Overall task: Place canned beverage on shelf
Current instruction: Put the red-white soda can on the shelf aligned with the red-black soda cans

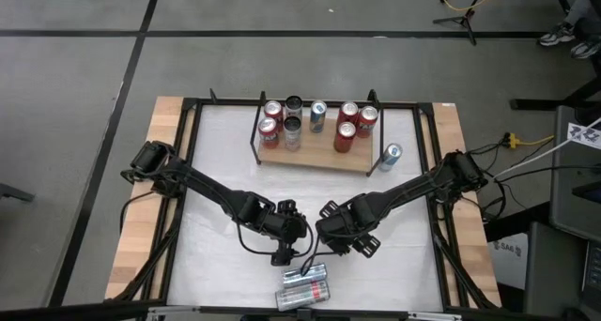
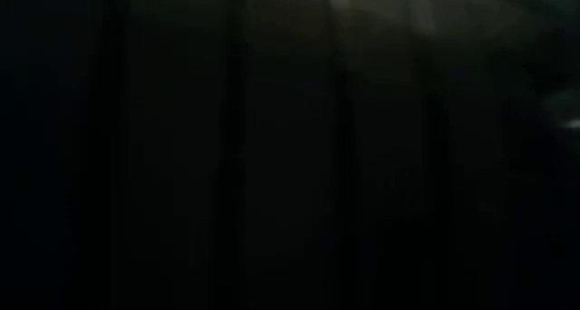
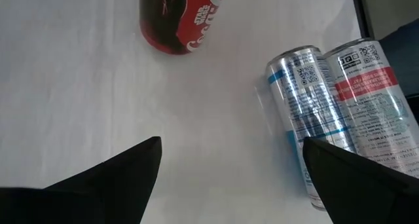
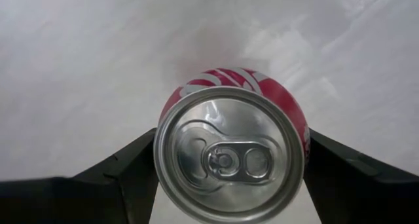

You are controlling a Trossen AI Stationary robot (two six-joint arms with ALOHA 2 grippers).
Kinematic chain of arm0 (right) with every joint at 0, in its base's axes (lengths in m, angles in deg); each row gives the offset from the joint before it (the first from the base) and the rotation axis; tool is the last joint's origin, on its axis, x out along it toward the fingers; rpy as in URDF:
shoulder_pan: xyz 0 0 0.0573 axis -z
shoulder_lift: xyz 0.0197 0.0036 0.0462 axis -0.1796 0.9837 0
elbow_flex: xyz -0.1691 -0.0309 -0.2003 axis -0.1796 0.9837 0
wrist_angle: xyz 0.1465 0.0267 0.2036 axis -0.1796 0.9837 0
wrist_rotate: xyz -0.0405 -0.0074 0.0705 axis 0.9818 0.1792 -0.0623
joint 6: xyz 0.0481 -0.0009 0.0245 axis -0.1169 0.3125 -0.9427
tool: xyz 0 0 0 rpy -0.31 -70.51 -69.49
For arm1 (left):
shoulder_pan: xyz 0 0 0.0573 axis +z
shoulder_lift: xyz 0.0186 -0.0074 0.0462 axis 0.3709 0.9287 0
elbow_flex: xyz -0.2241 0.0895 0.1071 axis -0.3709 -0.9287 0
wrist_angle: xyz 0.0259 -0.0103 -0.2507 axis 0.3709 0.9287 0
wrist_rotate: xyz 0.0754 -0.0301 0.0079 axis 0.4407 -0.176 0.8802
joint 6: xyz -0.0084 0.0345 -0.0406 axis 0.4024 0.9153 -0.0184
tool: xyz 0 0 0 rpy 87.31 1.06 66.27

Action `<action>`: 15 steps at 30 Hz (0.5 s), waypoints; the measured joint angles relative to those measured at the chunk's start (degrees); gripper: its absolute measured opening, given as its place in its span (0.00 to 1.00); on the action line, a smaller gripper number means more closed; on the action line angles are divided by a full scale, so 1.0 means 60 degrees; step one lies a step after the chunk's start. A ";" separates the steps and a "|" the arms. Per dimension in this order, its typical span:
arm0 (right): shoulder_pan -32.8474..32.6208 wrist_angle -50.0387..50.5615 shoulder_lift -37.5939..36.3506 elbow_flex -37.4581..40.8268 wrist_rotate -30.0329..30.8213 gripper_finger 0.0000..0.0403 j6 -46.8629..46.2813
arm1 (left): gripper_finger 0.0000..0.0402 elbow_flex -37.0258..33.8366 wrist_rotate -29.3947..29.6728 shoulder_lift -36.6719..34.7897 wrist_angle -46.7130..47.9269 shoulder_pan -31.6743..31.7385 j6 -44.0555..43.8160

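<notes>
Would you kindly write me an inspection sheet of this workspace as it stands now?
Surface: white tabletop with wooden side strips.
Job's things: shelf holds eight upright cans; a blue-silver can stands on the table beside it; a red can stands at the right pincer; two silver cans lie at the near edge.
Clutter: nothing seen.
Pincers: left pincer open and empty, beside the lying cans; right pincer at the red can.
Cables: yellow cable on the floor to the right.
Surroundings: grey floor; a person's shoes in the far corner.
</notes>
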 joint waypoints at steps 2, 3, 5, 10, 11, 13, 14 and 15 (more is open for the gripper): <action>0.0000 0.0000 0.0000 0.0000 0.0122 0.74 0.0002 | 0.90 0.0000 0.0000 0.0000 0.0000 0.0000 -0.0004; 0.0000 -0.0004 0.0000 0.0000 0.0246 0.75 0.0000 | 0.90 0.0000 0.0000 0.0000 0.0000 0.0000 -0.0004; 0.0000 -0.0007 0.0000 0.0000 0.0437 0.77 -0.0003 | 0.90 0.0000 0.0000 0.0000 0.0000 0.0000 -0.0004; 0.0022 -0.0004 0.0004 0.0007 0.0507 0.87 0.0011 | 0.91 0.0000 0.0000 0.0000 0.0000 0.0000 -0.0007; 0.0022 -0.0007 0.0004 0.0007 0.0521 0.89 0.0011 | 0.91 0.0000 0.0000 0.0000 -0.0003 0.0000 -0.0007; 0.0022 -0.0007 0.0004 0.0007 0.0515 0.91 0.0014 | 0.91 0.0000 0.0000 0.0000 -0.0004 0.0000 -0.0007; 0.0022 -0.0007 0.0004 0.0007 0.0517 0.92 0.0015 | 0.91 0.0000 0.0000 0.0000 -0.0002 0.0000 -0.0007; 0.0022 -0.0007 0.0004 0.0007 0.0514 0.92 0.0015 | 0.91 0.0000 0.0000 0.0000 -0.0003 0.0000 -0.0007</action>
